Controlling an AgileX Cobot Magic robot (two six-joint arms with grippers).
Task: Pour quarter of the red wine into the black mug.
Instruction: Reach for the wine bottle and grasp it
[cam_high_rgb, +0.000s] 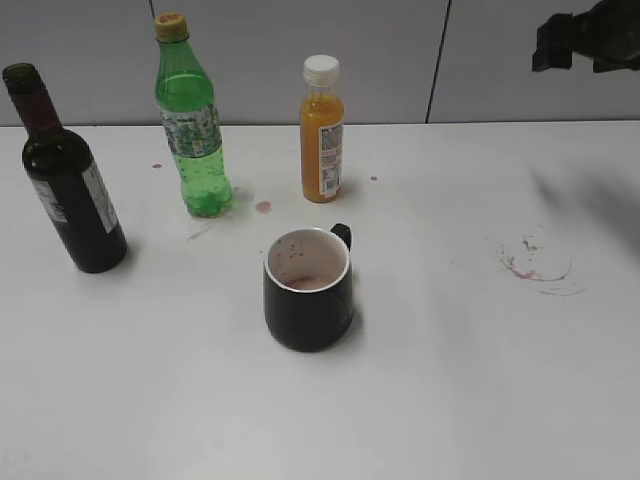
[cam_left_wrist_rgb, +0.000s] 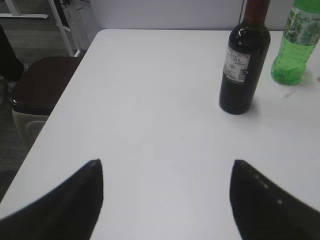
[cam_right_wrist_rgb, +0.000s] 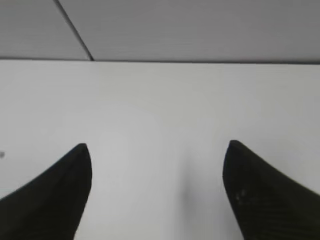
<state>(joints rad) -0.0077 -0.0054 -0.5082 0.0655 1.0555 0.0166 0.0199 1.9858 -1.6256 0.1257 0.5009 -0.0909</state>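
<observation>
The red wine is in a dark glass bottle (cam_high_rgb: 68, 190) with a white label, upright at the left of the white table; it also shows in the left wrist view (cam_left_wrist_rgb: 243, 65). The black mug (cam_high_rgb: 307, 290) stands in the middle, handle to the back right, its white inside speckled red with a little reddish liquid at the bottom. My left gripper (cam_left_wrist_rgb: 167, 165) is open and empty, above bare table short of the bottle. My right gripper (cam_right_wrist_rgb: 157, 147) is open and empty over bare table; part of the right arm (cam_high_rgb: 590, 40) shows at the top right of the exterior view.
A green plastic bottle (cam_high_rgb: 192, 125) and an orange juice bottle (cam_high_rgb: 322, 130) stand behind the mug. Red stains (cam_high_rgb: 535, 262) mark the table at the right, and small spots lie near the green bottle. A bin (cam_left_wrist_rgb: 37, 95) stands beside the table's left edge.
</observation>
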